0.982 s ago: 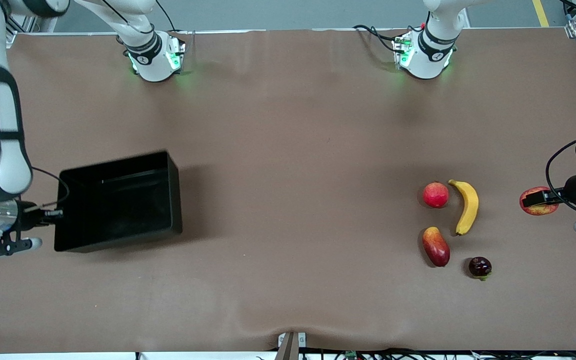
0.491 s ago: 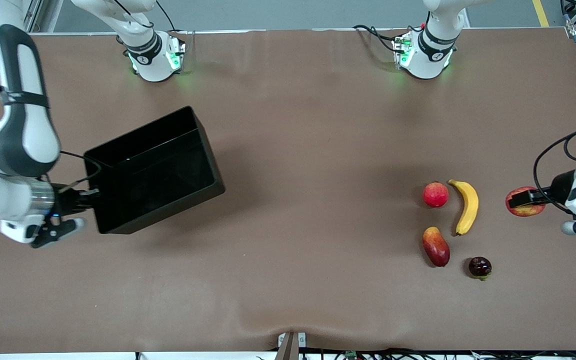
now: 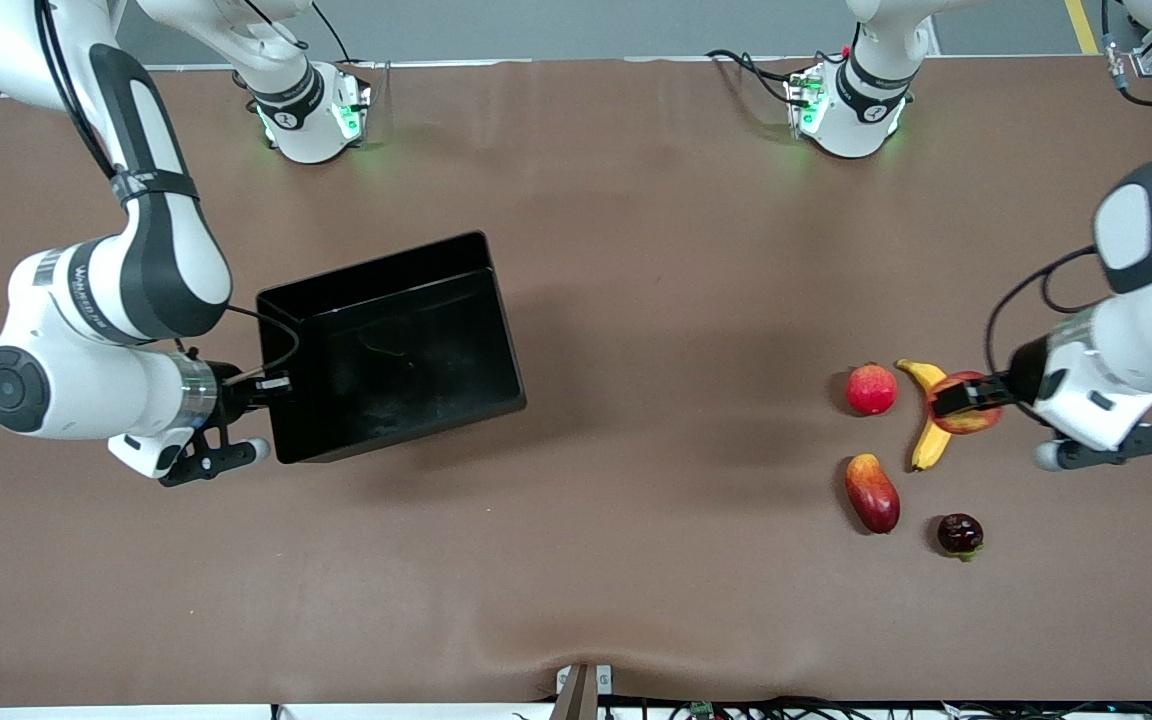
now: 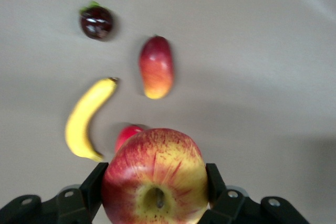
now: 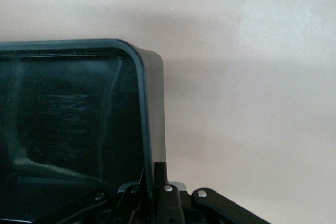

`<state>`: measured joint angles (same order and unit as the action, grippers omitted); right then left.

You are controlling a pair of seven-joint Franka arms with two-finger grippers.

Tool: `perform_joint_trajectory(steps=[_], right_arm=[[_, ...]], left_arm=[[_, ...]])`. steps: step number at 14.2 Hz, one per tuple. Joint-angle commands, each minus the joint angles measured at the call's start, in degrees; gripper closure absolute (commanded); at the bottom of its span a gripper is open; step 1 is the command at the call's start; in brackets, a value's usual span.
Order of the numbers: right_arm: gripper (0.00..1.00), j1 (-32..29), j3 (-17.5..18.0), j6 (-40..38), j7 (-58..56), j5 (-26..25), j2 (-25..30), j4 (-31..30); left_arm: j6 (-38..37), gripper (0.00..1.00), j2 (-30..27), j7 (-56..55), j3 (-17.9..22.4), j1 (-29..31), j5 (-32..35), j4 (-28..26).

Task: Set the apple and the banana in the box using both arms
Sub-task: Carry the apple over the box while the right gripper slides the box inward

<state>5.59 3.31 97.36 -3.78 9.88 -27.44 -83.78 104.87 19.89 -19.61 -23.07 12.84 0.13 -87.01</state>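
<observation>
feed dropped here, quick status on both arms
Left gripper holds apple over banana. Right gripper shut on box wall. Box empty, path clear.

brown table, grey floor

A robotics lab bench rather than any kitchen: two white jointed arms bolted by green-lit bases along the edge of a brown-covered table, cables trailing off its edge, grey floor with a yellow marking line, scattered fruit and a black box as test props.
</observation>
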Motion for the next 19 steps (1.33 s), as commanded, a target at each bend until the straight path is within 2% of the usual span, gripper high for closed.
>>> perform_joint_trajectory(steps=[1, 4, 7, 13, 15, 18, 19], right_arm=[[1.00, 1.87, -0.15, 0.72, 7.27, 2.24, 0.46, 0.19], [1.00, 6.87, -0.15, 4.13, 13.78, 5.22, -0.95, -0.07], [1.00, 12.67, -0.23, 10.63, 21.42, 5.23, -2.88, -0.16], [1.00, 22.95, -0.24, 20.48, 32.93, 5.06, -8.50, -0.07], [1.00, 26.82, -0.24, 23.30, 39.08, 4.97, -10.43, 0.19], [1.00, 32.19, -0.24, 28.92, 45.60, 4.71, -12.90, 0.46], [0.96, 33.42, -0.41, 29.46, 46.92, 4.53, -13.43, 0.46]], left_arm=[[0.59, 1.00, 0.77, -5.94, -0.92, -4.03, 0.39, 0.61], [2.88, 1.00, 2.00, -15.43, -0.92, -9.31, 0.57, 0.08], [3.32, 1.00, 2.09, -20.02, -0.92, -13.09, 0.57, 0.08], [2.44, 1.00, 0.41, -25.02, -2.41, -14.24, 0.57, -1.23], [4.19, 1.00, 1.12, -28.10, -2.41, -15.73, 0.57, -3.25], [12.09, 1.00, 1.12, -33.12, -2.41, -16.97, 0.66, -9.92], [12.89, 1.00, 1.21, -33.21, -2.41, -17.23, 0.66, -11.07]])
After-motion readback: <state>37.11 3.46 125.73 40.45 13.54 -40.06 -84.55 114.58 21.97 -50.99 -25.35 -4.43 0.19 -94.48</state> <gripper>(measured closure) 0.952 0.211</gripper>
